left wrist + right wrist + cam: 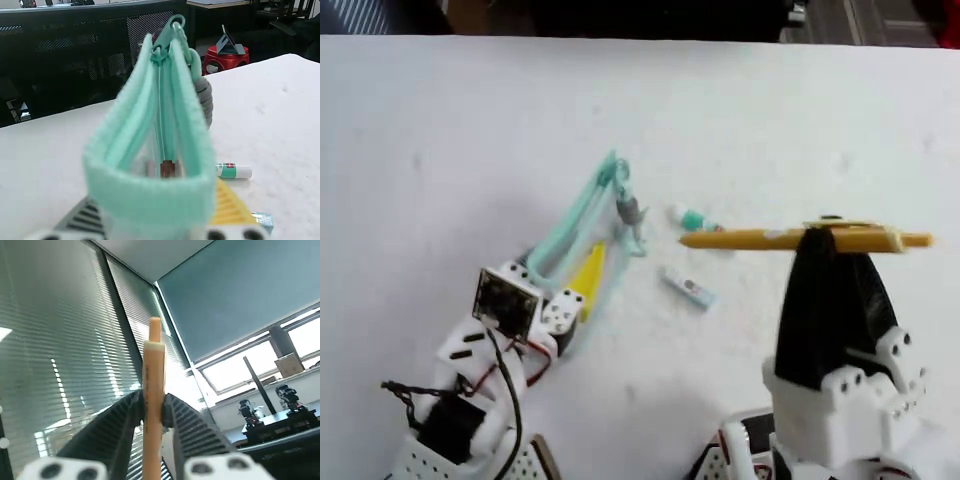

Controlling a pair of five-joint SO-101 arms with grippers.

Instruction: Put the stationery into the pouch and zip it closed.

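**Pen held aloft on the right, pouch pinched on the left**

The right gripper [832, 234] is closed tight on a yellow pen [760, 239], its black jaws meeting across the barrel a little toward the blunt end. In the high view the pen lies level, its tip pointing to 9 o'clock and its capped end to 3 o'clock. The right wrist view has the barrel rising from between the two jaws against window blinds.

The left gripper [582, 282] is closed on the near end of the pouch [575, 222], with one yellow finger [588, 270] showing through the clear side. The pouch has mint-green trim and stands on its edge on the white table [440, 150]. In the high view it runs from the gripper at 7 o'clock up to its far end at 1 o'clock. The zip is open along the top, and in the left wrist view the two green edges gape apart at the near end and meet at the far one. A grey charm [629, 210] hangs at that far end.

Two pieces of stationery lie on the table between the pouch and the pen's tip. A glue stick [692, 218] sits at 12 o'clock from the tip. A small white block [688, 287] lies at 6 o'clock from it. Both are apart from the pouch
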